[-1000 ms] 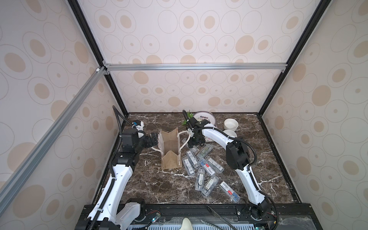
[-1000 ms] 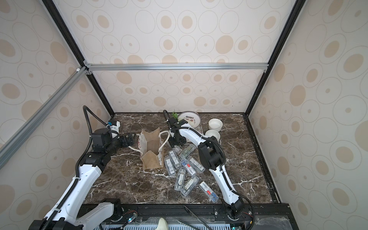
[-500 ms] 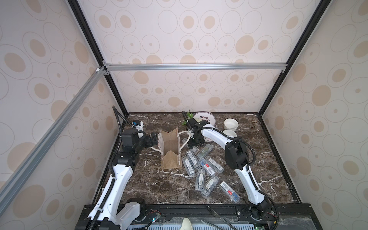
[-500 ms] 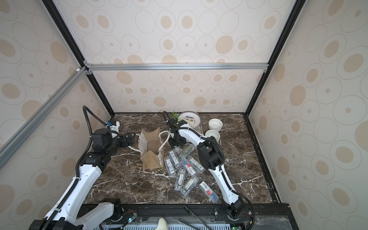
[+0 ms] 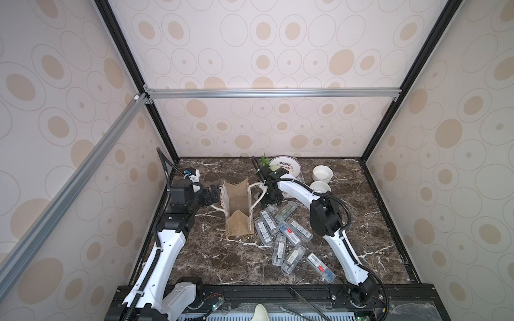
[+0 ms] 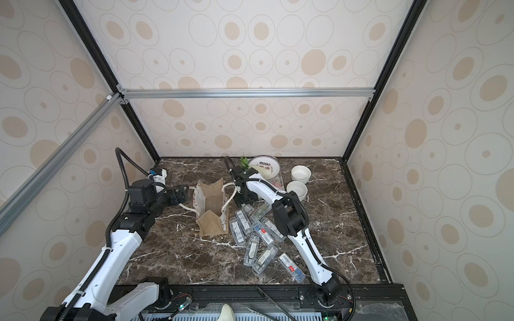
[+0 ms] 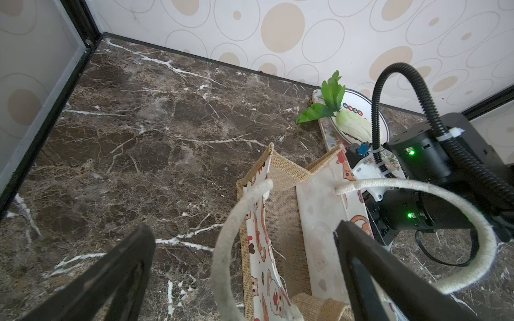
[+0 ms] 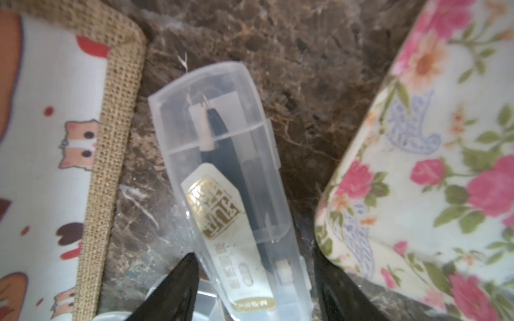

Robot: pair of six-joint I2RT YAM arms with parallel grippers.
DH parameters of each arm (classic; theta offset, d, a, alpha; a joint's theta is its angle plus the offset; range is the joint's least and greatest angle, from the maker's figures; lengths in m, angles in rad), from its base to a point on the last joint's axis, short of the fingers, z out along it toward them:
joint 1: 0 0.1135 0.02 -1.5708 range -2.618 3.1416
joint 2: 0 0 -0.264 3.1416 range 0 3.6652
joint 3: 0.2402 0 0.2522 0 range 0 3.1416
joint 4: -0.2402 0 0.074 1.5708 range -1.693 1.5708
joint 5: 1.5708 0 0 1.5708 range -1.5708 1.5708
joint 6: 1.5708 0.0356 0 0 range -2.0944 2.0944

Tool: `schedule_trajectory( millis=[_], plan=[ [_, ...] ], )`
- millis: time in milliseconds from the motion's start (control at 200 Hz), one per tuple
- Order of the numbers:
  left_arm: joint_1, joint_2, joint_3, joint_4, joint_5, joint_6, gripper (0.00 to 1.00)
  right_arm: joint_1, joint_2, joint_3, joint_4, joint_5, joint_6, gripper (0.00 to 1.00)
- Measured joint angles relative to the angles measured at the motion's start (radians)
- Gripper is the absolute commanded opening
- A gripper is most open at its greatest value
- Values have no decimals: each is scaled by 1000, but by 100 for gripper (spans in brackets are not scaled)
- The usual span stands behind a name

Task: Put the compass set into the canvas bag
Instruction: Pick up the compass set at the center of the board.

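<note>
We are holding the compass set (image 8: 230, 180) in the right gripper (image 8: 258, 289). Its clear case is sitting between the two dark fingers (image 8: 178, 283), which are pressing against its long sides. Its far end is pointing past the fingertips toward the marble tabletop (image 8: 278, 55). We cannot tell whether the case is resting on that surface or is just clear of it.

Just to this gripper's left, the canvas bag (image 5: 237, 203) is standing upright with its mouth open, near the case but not touching it. Just to the gripper's right, the floral tray (image 8: 445, 166) is lying flat, also apart from the case. Behind the gripper, back toward its arm's base, spare cases (image 5: 283, 230) are lying scattered.

Beyond the bag, on the side away from the right gripper, the left gripper (image 7: 243, 228) is hovering with its jaws spread wide, gripping nothing. One white rope handle (image 7: 222, 241) is looping through the space between its fingers, and we cannot tell whether it is touching them.

Farthest out, ahead of the right gripper, a plate (image 5: 295, 166) carrying a pale vegetable and green leaves is sitting at the tray's far end. Two white bowls (image 5: 322, 173) are standing further to the right.
</note>
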Motion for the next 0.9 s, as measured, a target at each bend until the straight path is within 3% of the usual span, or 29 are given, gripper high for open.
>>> schedule_trajectory(
  millis=[310, 900],
  plan=[
    [0, -2, 0, -19, -18, 1, 100, 7, 2, 3, -6, 17, -8, 49],
    [0, -15, 3, -52, -53, 5, 100, 40, -109, -80, 70, 33, -12, 40]
  ],
)
